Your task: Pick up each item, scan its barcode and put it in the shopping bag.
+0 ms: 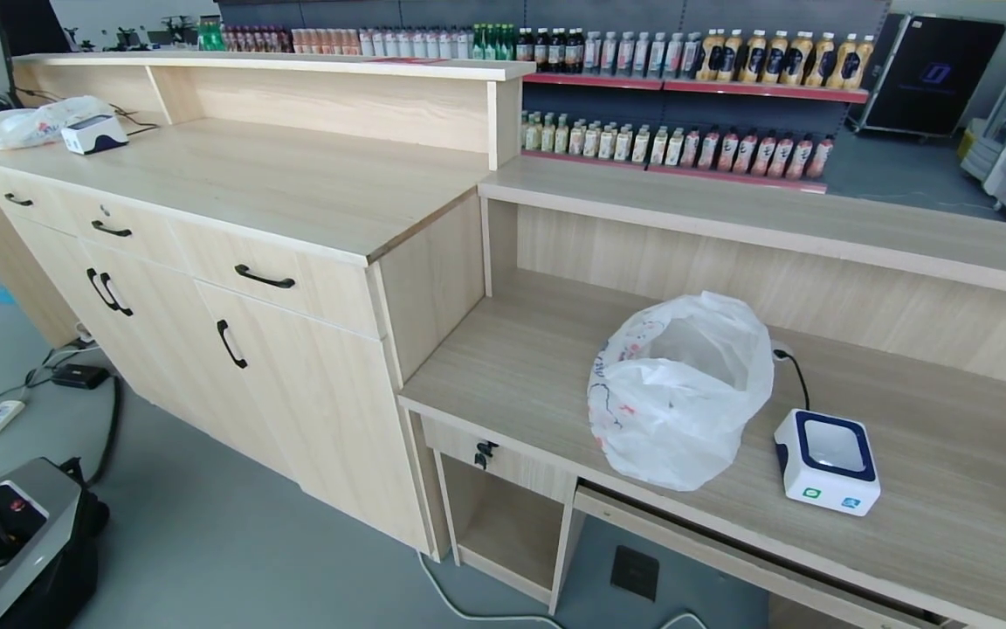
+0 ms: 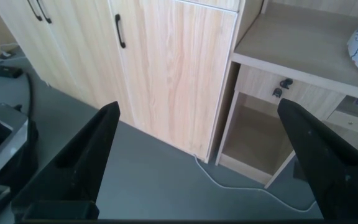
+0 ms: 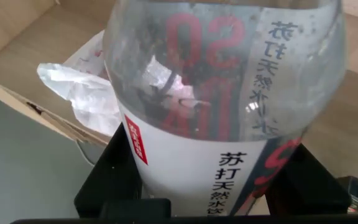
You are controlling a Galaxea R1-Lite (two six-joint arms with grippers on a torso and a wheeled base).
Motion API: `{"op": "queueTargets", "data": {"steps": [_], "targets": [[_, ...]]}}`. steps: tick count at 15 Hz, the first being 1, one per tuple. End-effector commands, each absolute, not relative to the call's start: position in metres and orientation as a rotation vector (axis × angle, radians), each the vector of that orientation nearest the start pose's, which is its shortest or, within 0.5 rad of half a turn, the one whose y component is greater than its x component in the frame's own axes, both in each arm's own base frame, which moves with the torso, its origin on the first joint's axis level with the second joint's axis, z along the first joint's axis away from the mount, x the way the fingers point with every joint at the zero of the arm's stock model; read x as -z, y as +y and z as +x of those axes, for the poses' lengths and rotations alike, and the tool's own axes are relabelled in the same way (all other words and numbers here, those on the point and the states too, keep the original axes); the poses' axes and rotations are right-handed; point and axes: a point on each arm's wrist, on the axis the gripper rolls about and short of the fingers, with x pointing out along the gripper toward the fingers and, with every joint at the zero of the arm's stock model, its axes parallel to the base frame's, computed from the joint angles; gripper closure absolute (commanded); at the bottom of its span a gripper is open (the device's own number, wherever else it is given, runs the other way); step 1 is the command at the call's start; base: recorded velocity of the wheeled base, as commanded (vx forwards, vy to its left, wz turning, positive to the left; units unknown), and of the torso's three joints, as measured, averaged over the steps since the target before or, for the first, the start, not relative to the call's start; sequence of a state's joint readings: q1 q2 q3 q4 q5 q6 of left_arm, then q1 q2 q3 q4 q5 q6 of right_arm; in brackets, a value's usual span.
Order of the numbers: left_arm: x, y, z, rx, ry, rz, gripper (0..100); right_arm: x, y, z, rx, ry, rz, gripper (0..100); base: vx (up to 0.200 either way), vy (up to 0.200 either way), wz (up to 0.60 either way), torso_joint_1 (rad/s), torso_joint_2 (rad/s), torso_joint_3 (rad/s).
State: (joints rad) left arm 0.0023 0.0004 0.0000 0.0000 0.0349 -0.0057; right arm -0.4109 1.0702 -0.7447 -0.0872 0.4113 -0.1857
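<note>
Shop counters of pale wood run across the scene, with shelves of drinks behind them. We work at the lower counter (image 1: 948, 454) on the right. On it stands the white, thin plastic shopping bag (image 1: 678, 393), mouth open and facing up. Just to its right sits the white box scanner with a dark blue rim (image 1: 826, 460), window facing up; its black cable runs off behind the bag.

The right gripper (image 3: 210, 186) has its fingers closed on the lower body of a clear plastic bottle with a white-and-red label (image 3: 222, 106). It holds the bottle above the right end of the counter, well to the right of the scanner. The left gripper (image 2: 197, 155) hangs over the grey floor in front of the cabinet doors, fingers spread wide with nothing between them.

We judge the scanning step as not yet done.

Risks from this position:
- The bottle is smooth and round. It may twist or slide in the fingers, and a turn would take the barcode off the window.
- We cannot tell where the barcode lies, so the scan may fail.
- The bag is limp. A bottle that catches its rim could fold the mouth shut or push the bag against the scanner.
</note>
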Motion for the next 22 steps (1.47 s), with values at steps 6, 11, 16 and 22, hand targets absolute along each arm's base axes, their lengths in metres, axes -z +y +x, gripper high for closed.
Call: {"op": "queueTargets", "data": {"steps": [6,11,16,22], "targets": [[-0.075,0.001,-0.023,-0.038,0.000,-0.006,0,-0.256,-0.054,0.123,0.130,0.203,-0.229,100,0.000,0.000,0.30,0.001,0.00,0.000],[-0.075,0.001,-0.023,-0.038,0.000,-0.006,0,-0.260,-0.078,0.172,0.179,0.110,-0.188,100,0.000,0.000,0.60,0.002,0.00,0.002],[-0.075,0.001,-0.023,-0.038,0.000,-0.006,0,-0.208,-0.105,0.254,0.130,0.149,-0.144,100,0.000,0.000,0.36,0.000,0.00,-0.002],[-0.075,0.001,-0.023,-0.038,0.000,-0.006,0,-0.145,-0.106,0.339,0.043,0.076,-0.103,100,0.000,0.000,0.00,0.000,0.00,0.000]]}}
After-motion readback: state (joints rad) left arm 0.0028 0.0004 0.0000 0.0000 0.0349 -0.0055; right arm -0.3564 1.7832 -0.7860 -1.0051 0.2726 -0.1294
